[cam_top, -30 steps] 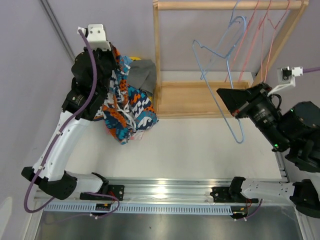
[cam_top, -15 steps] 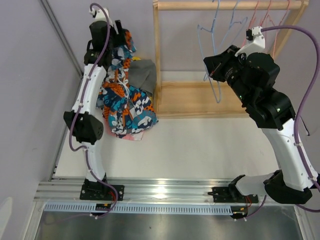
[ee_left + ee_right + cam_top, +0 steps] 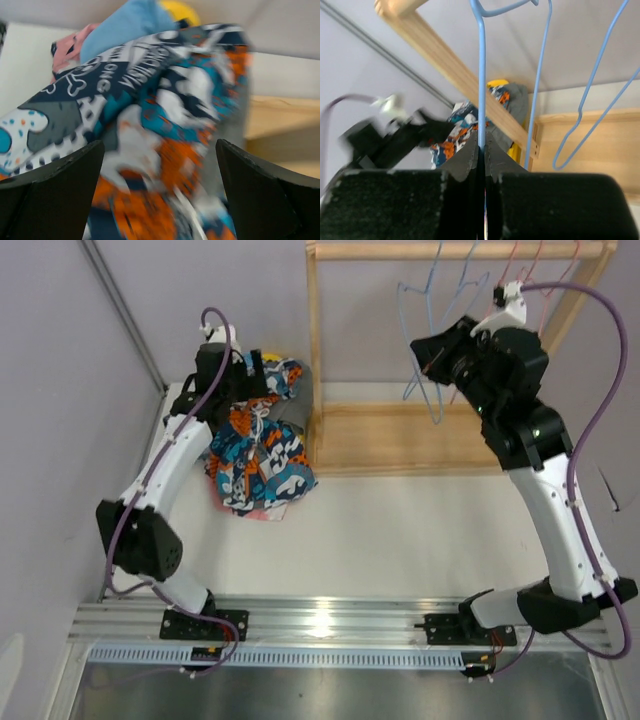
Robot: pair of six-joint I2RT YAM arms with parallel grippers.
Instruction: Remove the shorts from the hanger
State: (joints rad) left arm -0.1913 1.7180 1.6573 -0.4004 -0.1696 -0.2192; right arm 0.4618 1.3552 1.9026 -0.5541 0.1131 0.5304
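Observation:
The blue-orange-white print shorts (image 3: pixel 258 452) lie crumpled on top of a pile at the table's back left, beside the wooden rack. In the left wrist view this print pair (image 3: pixel 165 125) fills the frame, with light blue (image 3: pixel 125 25), pink (image 3: pixel 70 45) and yellow (image 3: pixel 180 10) shorts behind it. My left gripper (image 3: pixel 262 378) hovers just over the pile, open, with its fingers (image 3: pixel 50 190) wide apart and nothing between them. My right gripper (image 3: pixel 428 348) is shut on the wire of a bare blue hanger (image 3: pixel 481 75), holding it up near the rack's top rail.
The wooden rack (image 3: pixel 400 440) stands at the back with a flat base board and a top rail (image 3: pixel 460 250). More bare blue and red hangers (image 3: pixel 520 270) hang from that rail. A grey pair (image 3: pixel 520 100) lies against the rack post.
My left gripper opened and let go of the print shorts, which dropped onto the pile, and the arm came down. My right arm moved the bare blue hanger toward the rail.

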